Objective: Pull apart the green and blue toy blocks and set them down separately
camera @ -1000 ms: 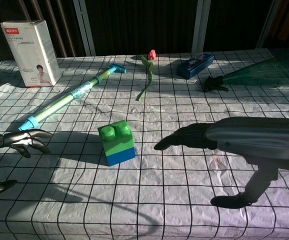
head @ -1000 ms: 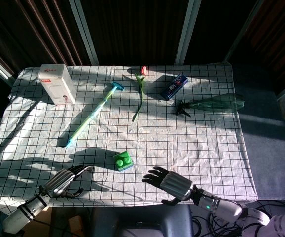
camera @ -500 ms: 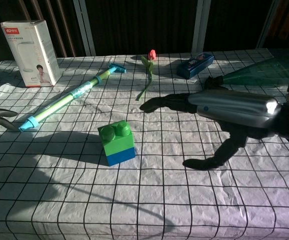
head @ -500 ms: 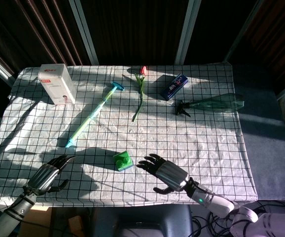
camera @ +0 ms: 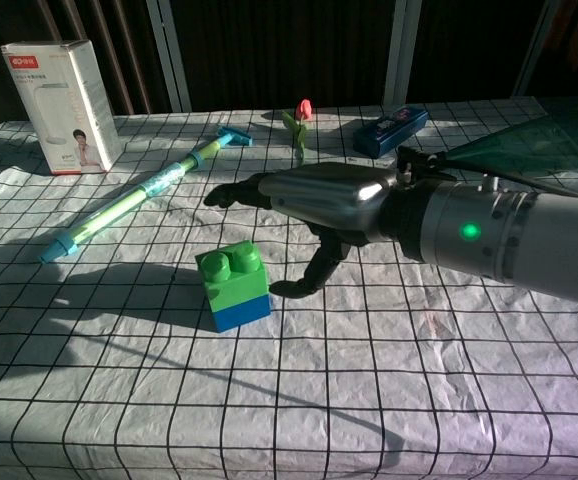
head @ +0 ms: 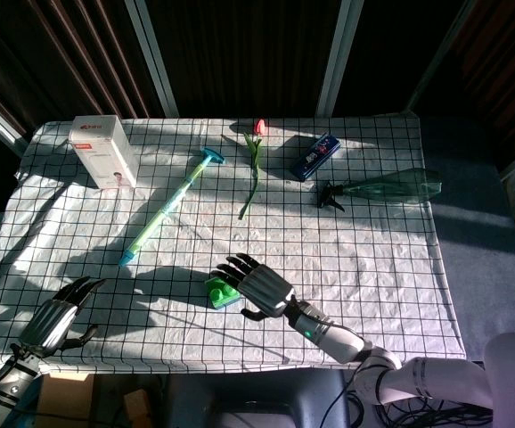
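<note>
The green toy block (camera: 231,273) sits stacked on the blue block (camera: 242,313), joined, on the checked cloth near the front middle; in the head view the pair (head: 219,291) is partly covered by my right hand. My right hand (camera: 314,198) (head: 256,283) hovers just above and right of the blocks, fingers spread, thumb hanging down beside them, holding nothing. My left hand (head: 59,314) is at the table's front left edge, far from the blocks, fingers apart and empty; the chest view does not show it.
A green-blue toy syringe (head: 167,209) lies diagonally left of centre. A white box (head: 103,152) stands at the back left. A tulip (head: 254,165), a dark blue box (head: 316,156) and a green spray bottle (head: 387,188) lie toward the back right.
My right hand has swept left and forward to hang over the blocks. My left hand has drawn back left toward the table's front corner, out of the chest view.
</note>
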